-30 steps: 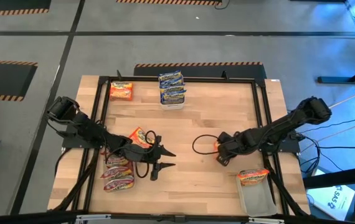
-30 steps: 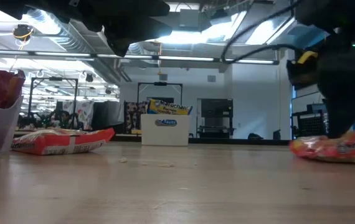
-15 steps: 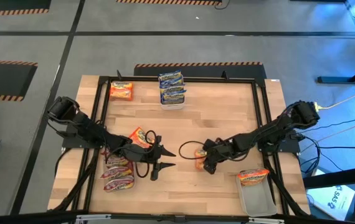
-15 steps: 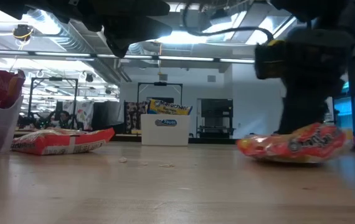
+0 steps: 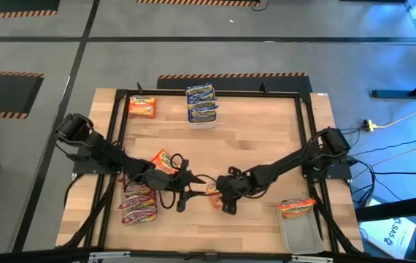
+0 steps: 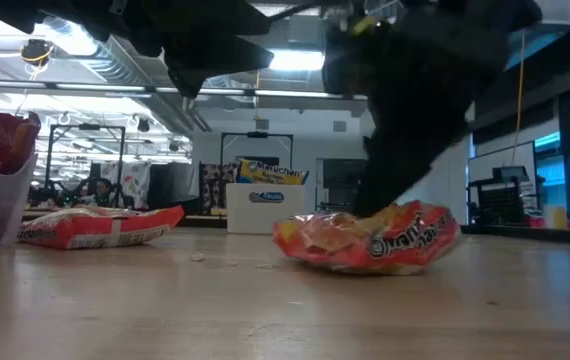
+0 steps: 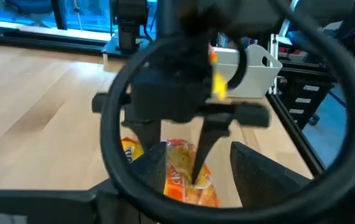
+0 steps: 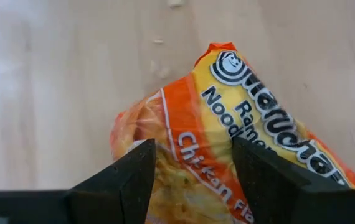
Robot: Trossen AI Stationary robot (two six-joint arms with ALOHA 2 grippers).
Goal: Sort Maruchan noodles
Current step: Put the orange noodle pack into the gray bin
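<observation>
An orange Maruchan noodle packet (image 5: 212,191) lies near the table's middle, toward the near edge, with my right gripper (image 5: 222,197) part open on it. It also shows in the low view (image 6: 370,238) and the right wrist view (image 8: 227,112). My left gripper (image 5: 192,186) stands open just left of the packet, its fingers pointing level at it and apart from it. The left wrist view shows the packet (image 7: 180,177) under the right gripper's fingers. My right gripper presses on the orange packet with its fingers apart. The fingers (image 8: 124,177) slant down from the table's right side. The packet's underside (image 6: 365,265) rests on the table, its wrapper crumpled beside one finger.
A white tub with blue packets (image 5: 201,104) stands at the far middle, and an orange packet (image 5: 142,107) lies far left. Red packets (image 5: 139,206) sit near left, another packet (image 5: 164,159) by the left arm. A white tub (image 5: 301,232) with an orange packet (image 5: 296,208) stands near right.
My right gripper has gone toward the table's left edge and rolled its wrist, still part open on the orange packet. The packet has slid along the table from the right side to just in front of my left gripper.
</observation>
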